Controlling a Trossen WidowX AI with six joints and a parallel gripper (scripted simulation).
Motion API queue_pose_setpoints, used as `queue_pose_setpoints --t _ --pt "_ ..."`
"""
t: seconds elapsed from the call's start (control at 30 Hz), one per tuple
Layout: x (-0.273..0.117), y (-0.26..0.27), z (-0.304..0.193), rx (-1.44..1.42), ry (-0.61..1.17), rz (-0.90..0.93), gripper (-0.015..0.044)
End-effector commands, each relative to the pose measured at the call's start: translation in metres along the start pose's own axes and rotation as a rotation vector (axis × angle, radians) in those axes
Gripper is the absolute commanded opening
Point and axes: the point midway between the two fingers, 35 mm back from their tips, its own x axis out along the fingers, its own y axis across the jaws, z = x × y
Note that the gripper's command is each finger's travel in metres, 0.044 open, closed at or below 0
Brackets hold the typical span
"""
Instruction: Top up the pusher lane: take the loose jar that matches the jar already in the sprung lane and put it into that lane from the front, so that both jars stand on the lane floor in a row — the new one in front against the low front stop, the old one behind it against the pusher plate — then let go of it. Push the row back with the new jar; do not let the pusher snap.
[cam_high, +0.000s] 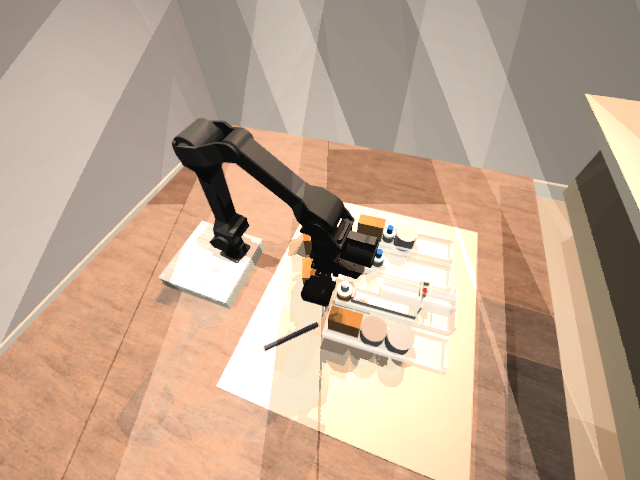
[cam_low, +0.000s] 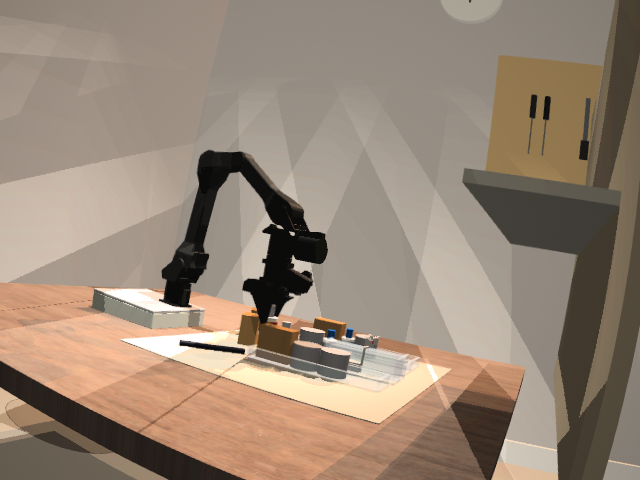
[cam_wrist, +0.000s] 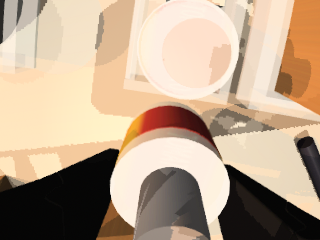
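Pinching red-banded jar (cam_low: 272, 319) (cam_wrist: 174, 119) in hand (cam_high: 320, 301) (cam_low: 268, 319) (cam_wrist: 168, 167), close to lane jar (cam_high: 344, 289) (cam_low: 286, 324) (cam_wrist: 195, 52); liable to tip or wedge either through pressing too high or off-centre.

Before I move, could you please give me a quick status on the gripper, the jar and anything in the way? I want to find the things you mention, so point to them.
Gripper (cam_low: 269, 319) (cam_wrist: 168, 167) shut on red-banded jar (cam_wrist: 172, 120); jar off lane floor, at lane front; old jar (cam_high: 344, 289) (cam_wrist: 187, 50) standing ahead.
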Motion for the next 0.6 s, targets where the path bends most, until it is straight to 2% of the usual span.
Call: queue_pose_setpoints --t 0.0,0.57 --pt "0.0070 -0.0004 -0.0008 0.005 0.002 -0.004 0.0000" --pt "0.0069 -0.0005 0.0052 0.005 0.002 -0.004 0.0000"
